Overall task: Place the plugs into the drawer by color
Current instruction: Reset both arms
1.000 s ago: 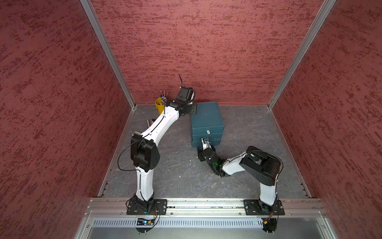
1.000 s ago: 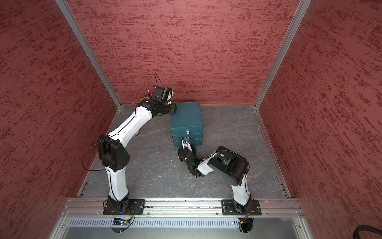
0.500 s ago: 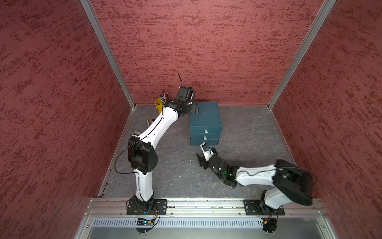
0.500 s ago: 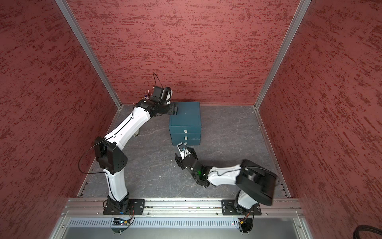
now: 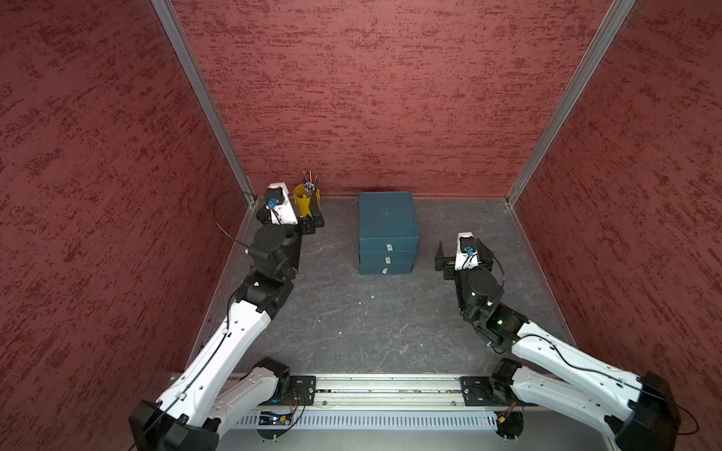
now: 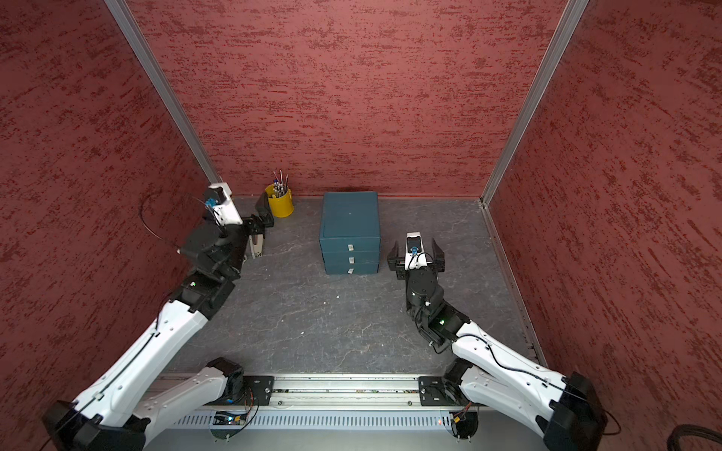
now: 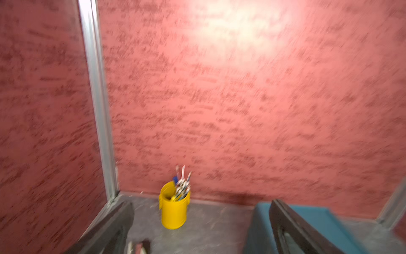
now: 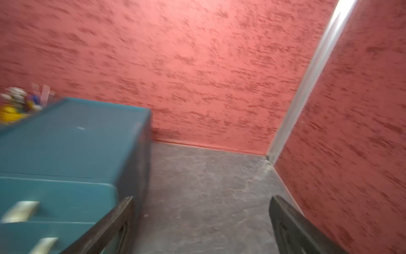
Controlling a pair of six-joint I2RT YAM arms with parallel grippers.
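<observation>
A dark teal box of three drawers [image 5: 386,222] stands at the back of the grey table [image 5: 351,324], all drawers pushed in. Where the plugs are, I cannot tell. The left gripper [image 7: 201,205] is spread wide and empty near a yellow cup of pens [image 5: 306,203]. A small pale thing [image 6: 256,246] lies by it, maybe a stapler. The right gripper [image 6: 416,252] is spread wide too, near the box's side.

The drawer unit [image 5: 386,218] is dark teal with cream pull tabs [image 5: 389,247], pen cup [image 6: 281,205] is yellow, walls [image 5: 371,97] blotchy brick red, surface [image 5: 351,324] grey with pale veins.
</observation>
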